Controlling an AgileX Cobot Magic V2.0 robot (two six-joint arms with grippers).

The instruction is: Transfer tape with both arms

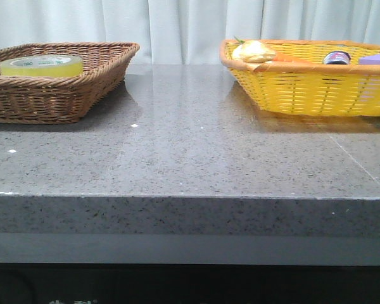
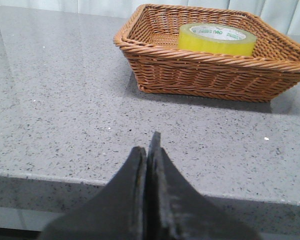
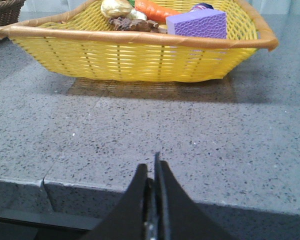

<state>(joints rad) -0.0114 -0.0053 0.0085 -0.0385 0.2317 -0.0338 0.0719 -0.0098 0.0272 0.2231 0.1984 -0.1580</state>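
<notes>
My left black gripper [image 2: 149, 150] hangs low over the near edge of the speckled grey stone table [image 1: 190, 145], its two tapered fingers pressed flat together with nothing between them. My right black gripper [image 3: 152, 172] sits the same way at the near edge on the right side, its fingers closed to a thin seam and holding nothing.

The wide roll of translucent yellow packing tape [image 2: 216, 39] lies flat inside the brown woven wicker basket [image 2: 210, 70] at the far left of the table, its white inner core with green print facing up. The basket is shallow, with flared sides and a braided rim.

At the far right stands the yellow plastic lattice basket [image 3: 140, 57] with an orange-tan rim. In it I see a purple wedge-shaped block [image 3: 197, 23] with a finely dotted surface, an orange carrot-shaped item [image 3: 157, 7], a glossy pale yellow lump [image 3: 115, 7] and a dark brown knobbly piece [image 3: 130, 23]. The polished tabletop reflects both baskets faintly.
</notes>
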